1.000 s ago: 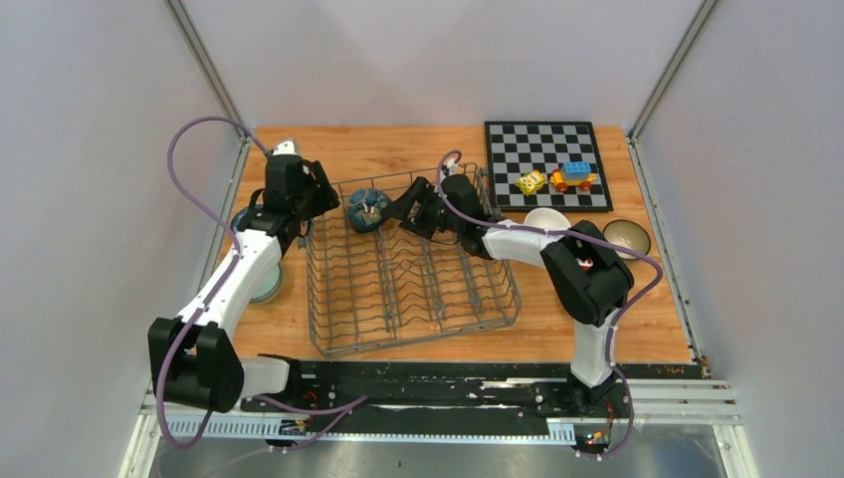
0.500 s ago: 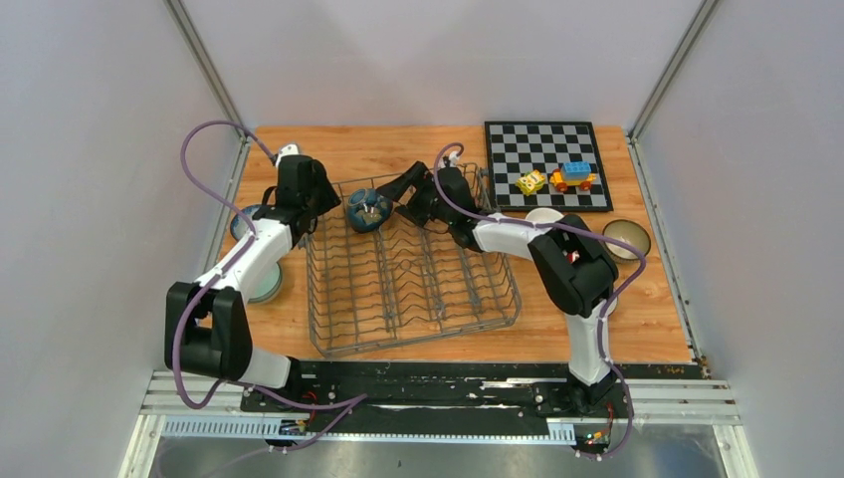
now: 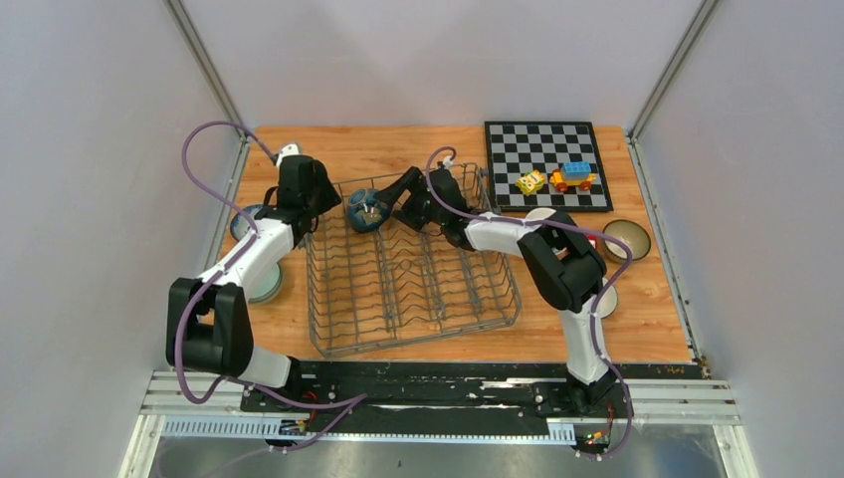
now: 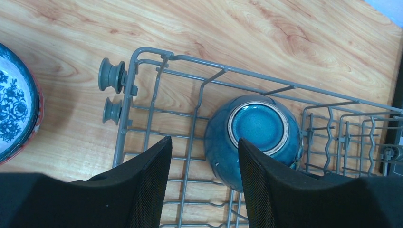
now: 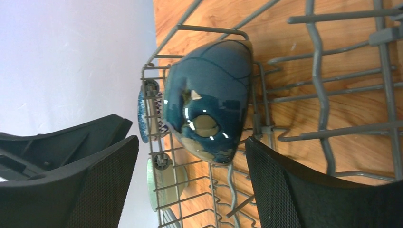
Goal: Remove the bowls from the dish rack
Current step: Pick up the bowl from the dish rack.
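The dark teal bowl (image 4: 254,135) lies bottom-up and tilted in the far-left corner of the dish rack (image 3: 398,289), foot ring toward the left wrist camera; nothing else sits in the rack. The left pincer (image 4: 203,147) hovers beside it, jaws apart, empty. The right pincer (image 5: 191,142) faces it, jaws wide, not touching. Only the top view shows a beige bowl (image 3: 626,237) on the desk (image 3: 398,144) right of the rack. The left wrist view shows a blue-and-white bowl (image 4: 14,104) outside the rack.

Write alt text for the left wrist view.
A dark teal bowl rests with its foot ring toward the camera inside the grey wire dish rack, on a wooden table. The left gripper hangs open beside it, holding nothing. A blue-and-white bowl sits outside the rack at the left edge.
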`<state>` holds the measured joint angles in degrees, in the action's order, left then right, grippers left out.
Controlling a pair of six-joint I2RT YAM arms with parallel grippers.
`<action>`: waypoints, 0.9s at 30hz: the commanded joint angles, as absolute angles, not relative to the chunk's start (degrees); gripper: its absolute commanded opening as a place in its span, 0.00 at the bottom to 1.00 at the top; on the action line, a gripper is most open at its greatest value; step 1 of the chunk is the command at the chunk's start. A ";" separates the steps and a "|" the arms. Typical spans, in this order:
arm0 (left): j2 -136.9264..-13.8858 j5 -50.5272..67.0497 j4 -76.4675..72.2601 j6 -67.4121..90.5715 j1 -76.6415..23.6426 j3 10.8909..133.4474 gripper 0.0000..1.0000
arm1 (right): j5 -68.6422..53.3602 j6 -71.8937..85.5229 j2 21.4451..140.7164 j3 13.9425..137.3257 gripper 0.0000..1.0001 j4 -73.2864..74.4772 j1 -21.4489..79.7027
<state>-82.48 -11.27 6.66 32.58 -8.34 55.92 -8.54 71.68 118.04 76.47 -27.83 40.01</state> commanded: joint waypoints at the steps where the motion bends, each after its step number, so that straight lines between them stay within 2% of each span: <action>1: -83.51 -11.57 4.36 32.78 -8.09 54.43 0.56 | -7.99 72.78 120.03 77.37 0.85 -25.95 40.83; 8: -85.42 -9.52 3.98 33.04 -8.09 54.68 0.56 | -8.65 73.50 121.12 77.52 0.87 -26.67 40.93; 11: -86.13 -8.73 3.78 33.21 -8.09 54.67 0.55 | -10.39 74.45 122.72 77.94 0.83 -29.25 40.84; 20: -87.72 -7.64 3.35 33.30 -8.09 54.96 0.54 | -13.37 75.94 125.46 77.87 0.63 -38.22 40.71; 24: -88.36 -7.89 3.30 33.31 -8.09 54.78 0.54 | -15.48 76.20 126.73 78.80 0.61 -40.68 40.66; 27: -88.67 -7.99 3.30 33.31 -8.09 54.66 0.53 | -17.32 76.18 127.55 79.88 0.62 -40.75 40.65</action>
<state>-87.74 -7.97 4.80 33.04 -8.34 55.22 -14.04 75.31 125.05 77.56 -37.34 40.12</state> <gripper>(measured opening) 0.534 0.607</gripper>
